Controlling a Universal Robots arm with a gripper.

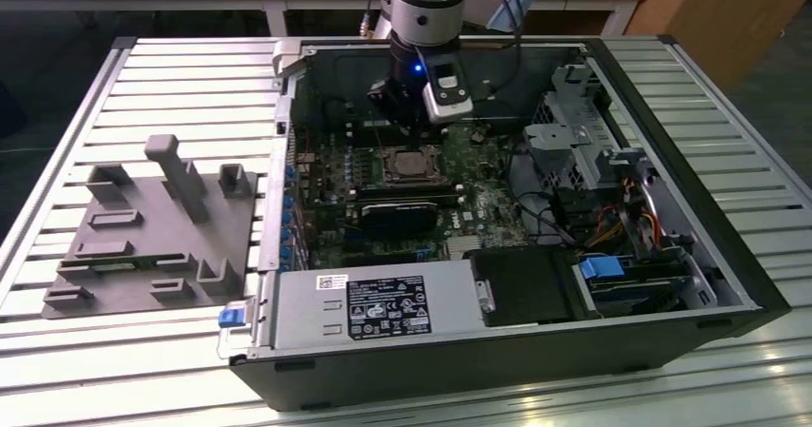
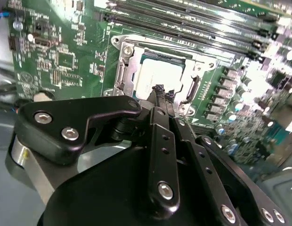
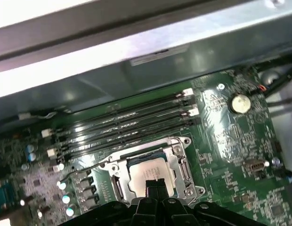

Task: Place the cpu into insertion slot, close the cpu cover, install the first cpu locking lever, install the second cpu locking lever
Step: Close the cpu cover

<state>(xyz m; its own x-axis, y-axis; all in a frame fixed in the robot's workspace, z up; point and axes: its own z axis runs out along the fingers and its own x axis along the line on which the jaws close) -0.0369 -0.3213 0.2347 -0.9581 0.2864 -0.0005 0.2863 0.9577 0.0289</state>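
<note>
Hanging inside the open computer case (image 1: pixel 533 351), the single arm's gripper (image 2: pixel 162 92) was clenched, its two fingertips (image 3: pixel 153 184) pressed together with nothing seen between them.

The cpu (image 2: pixel 156 75) lay flat in the insertion slot (image 3: pixel 115 184) on the green motherboard (image 3: pixel 231 141). Its dull silver top showed through the window of the cpu cover (image 3: pixel 180 162). The cover appeared to lie down flat over the chip, though whether it was latched could not be told.

Relation of pincer to chip: the fingertips stood directly over the chip, at the edge nearest the wrist, close above it. Whether they touched the metal could not be told. Being square, the chip had no long axis. The nearest long things were the memory slots (image 3: pixel 132 127), which ran parallel to the socket's far edge and lay just beyond it, on the side away from the gripper.

Count: one arm, one gripper, one cpu, one insertion slot, one cpu cover. Four long memory slots lay side by side. One thin wire lever (image 3: pixel 85 168) could be made out beside the socket in the first wrist view. A second lever could not be picked out with certainty.
</note>
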